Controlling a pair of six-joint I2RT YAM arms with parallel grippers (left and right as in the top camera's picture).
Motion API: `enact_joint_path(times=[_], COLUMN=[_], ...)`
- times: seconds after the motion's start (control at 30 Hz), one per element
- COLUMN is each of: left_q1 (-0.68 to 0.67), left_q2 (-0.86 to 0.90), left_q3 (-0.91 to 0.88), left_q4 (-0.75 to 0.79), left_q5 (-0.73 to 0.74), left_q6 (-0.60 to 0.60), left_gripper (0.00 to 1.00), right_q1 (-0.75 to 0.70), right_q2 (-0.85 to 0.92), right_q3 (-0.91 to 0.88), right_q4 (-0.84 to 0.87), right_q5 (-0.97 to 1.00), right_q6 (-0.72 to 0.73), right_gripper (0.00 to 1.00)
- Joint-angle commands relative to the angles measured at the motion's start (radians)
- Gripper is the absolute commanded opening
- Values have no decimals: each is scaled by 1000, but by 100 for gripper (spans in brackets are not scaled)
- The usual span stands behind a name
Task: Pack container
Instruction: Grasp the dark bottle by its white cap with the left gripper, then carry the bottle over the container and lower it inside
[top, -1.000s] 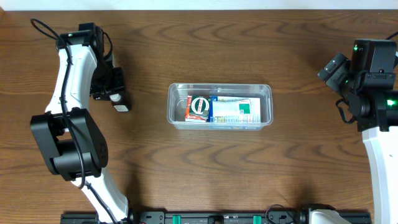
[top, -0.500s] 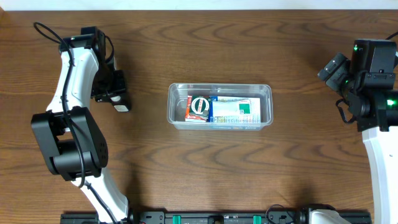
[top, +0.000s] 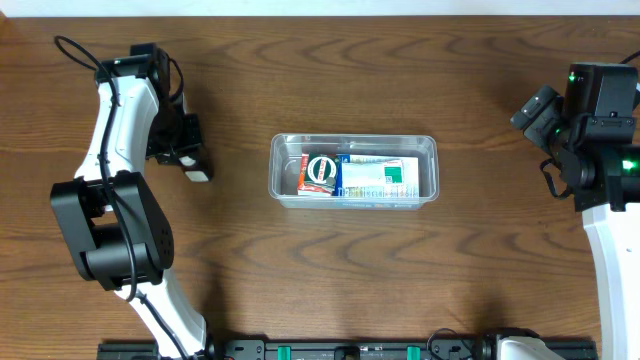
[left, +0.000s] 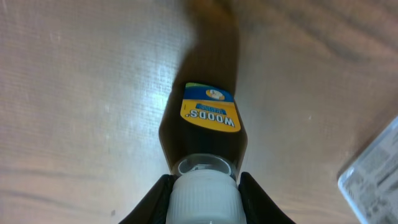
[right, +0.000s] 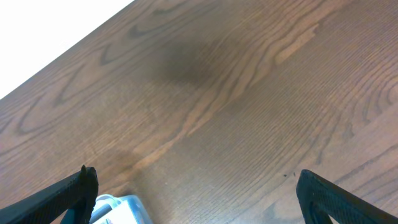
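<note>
- Because the bottle (left: 208, 121) has yet to go into the tub, the left gripper (left: 203, 194) at the left of the overhead frame is clamped on its white cap (left: 203, 200), one finger on each side. That is a sensible hold, since the cap is the narrowest part.
- Seen from the left wrist, the dark bottle points away from the camera, its yellow and blue label facing up. Whether it rests on the table (top: 300, 270) or is just clear of it cannot be told.
- At the centre of the overhead frame lies the container (top: 355, 137), well apart from the bottle, long side running left to right. Its clear corner also shows at the right edge of the left wrist view.
- Inside it two cartons (top: 375, 178) lie flat, side by side, filling the middle and right; the left end looks free, likely the slot for the bottle.
- At the far right of the overhead frame the right gripper (right: 202, 193) hangs with its jaws spread wide over bare wood, holding nothing, parked out of the way so the packing path is free.
</note>
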Motion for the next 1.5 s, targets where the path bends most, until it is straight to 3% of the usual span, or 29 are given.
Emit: enact_joint_path(times=[0.0,0.27,0.4,0.5,0.7,0.87,1.1,1.47], left_q1=[0,-4,-32,-75,-215,-332,-429,-435], left_q2=[-9,-125,-216,-277,-363,-366,-363,-361], left_q3=[67,149,152,152,151,145,84,20], left_q4=[-43,-103,-79,-69,-81,-122,-125,-97], left_q5=[0,157,352,419,418,398,211,200], left_q6=[-27,-13,161,313,603,778,863,1040], left_gripper=[20,20,19,19,18,19,19,19], right_q1=[-3,-3,-3,-3,-3,-3,-3,-3], right_q2=[0,0,0,0,0,0,0,0], right_q3=[4,4,4,4,4,4,4,4], right_q4=[-1,-1,-1,-1,-1,-1,-1,-1], right_q5=[14,14,14,14,13,14,14,14], right_q6=[-11,-11,-11,-11,-11,-11,-11,-11], right_gripper=[99,99,99,99,99,99,99,99])
